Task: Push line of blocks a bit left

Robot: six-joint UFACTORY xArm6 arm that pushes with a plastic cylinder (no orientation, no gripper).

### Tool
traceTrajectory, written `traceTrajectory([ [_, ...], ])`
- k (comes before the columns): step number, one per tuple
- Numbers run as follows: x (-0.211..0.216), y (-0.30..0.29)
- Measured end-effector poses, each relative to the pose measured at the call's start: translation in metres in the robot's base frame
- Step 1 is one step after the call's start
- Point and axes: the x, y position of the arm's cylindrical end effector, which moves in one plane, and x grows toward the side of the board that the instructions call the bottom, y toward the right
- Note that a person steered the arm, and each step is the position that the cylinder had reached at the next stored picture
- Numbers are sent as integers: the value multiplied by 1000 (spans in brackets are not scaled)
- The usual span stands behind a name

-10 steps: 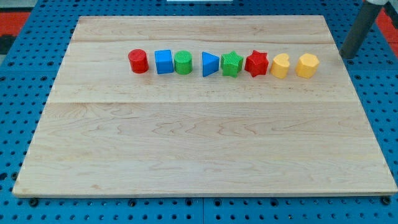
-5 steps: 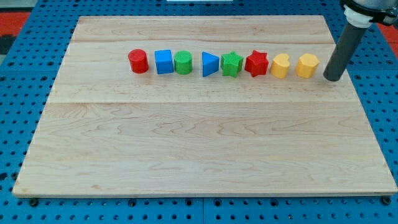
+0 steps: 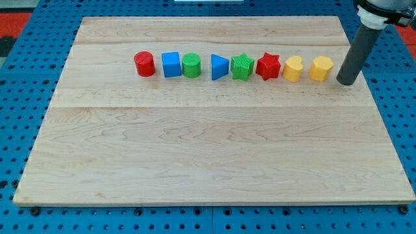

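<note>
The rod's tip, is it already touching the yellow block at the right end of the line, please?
No, my tip stands just right of the rightmost yellow block, with bare board between them.

my rod [image 3: 359, 49] is in view along its whole length; its base there is not cropped, and the mount above shows only in part.

A straight, smooth dark grey rod ends in my tip [image 3: 346, 82], with a white collar above.
</note>
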Motion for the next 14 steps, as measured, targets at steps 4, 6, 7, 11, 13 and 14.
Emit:
traceTrajectory([
  [4, -25, 12],
  [6, -27, 23],
  [7, 20, 8],
  [11, -33, -161],
  [13, -33, -182],
  [14, -56, -179],
])
